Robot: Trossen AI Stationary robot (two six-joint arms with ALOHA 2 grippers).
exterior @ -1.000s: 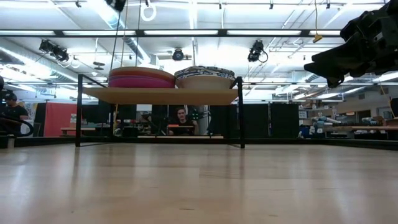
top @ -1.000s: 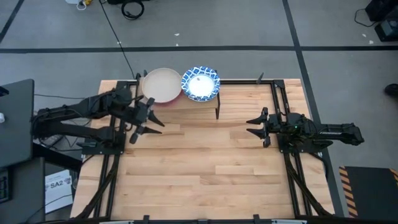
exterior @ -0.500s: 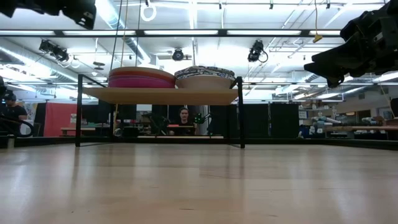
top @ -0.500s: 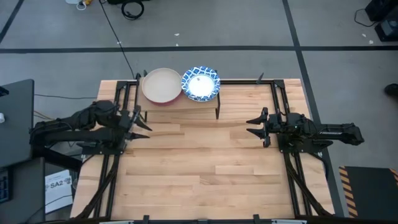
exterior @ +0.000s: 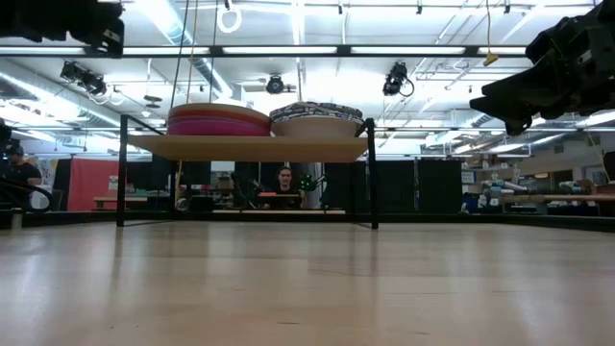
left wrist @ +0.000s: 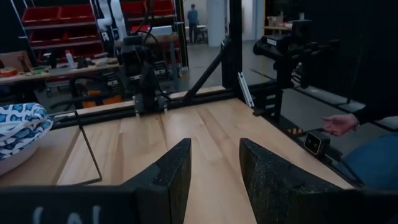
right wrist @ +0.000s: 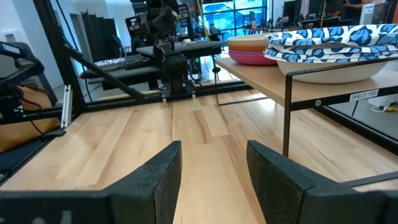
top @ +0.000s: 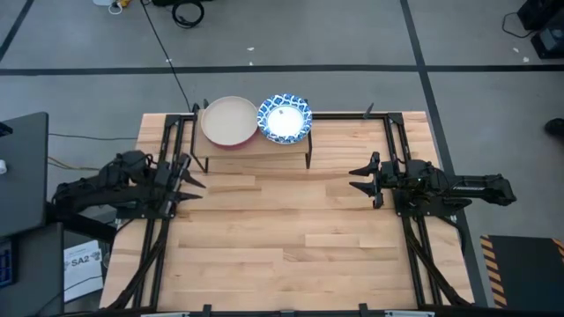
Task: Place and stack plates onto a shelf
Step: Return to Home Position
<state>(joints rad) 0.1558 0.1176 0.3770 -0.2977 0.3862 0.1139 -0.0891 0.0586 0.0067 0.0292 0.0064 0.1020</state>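
Two stacks of plates are being carried side by side on the shelf (exterior: 250, 147), which is standing at the far edge of the desk (top: 291, 238). The stack nearer the left arm is being topped by a beige plate (top: 230, 121), with orange and pink rims showing beneath it in the right wrist view. The stack next to it is being formed by blue-patterned plates (top: 284, 118), nested one inside another. The two stacks' rims are meeting at the middle of the shelf. The number of plates in each stack cannot be told. The left gripper (top: 196, 185) is being held above the desk's left side, near the shelf's left end, its fingers (left wrist: 166, 177) parted by a moderate gap and gripping nothing. The right gripper (top: 354, 179) is being held over the desk's right side, well apart from the shelf and pointing toward the desk's middle. Its fingers (right wrist: 277, 171) are likewise being held apart and are empty.
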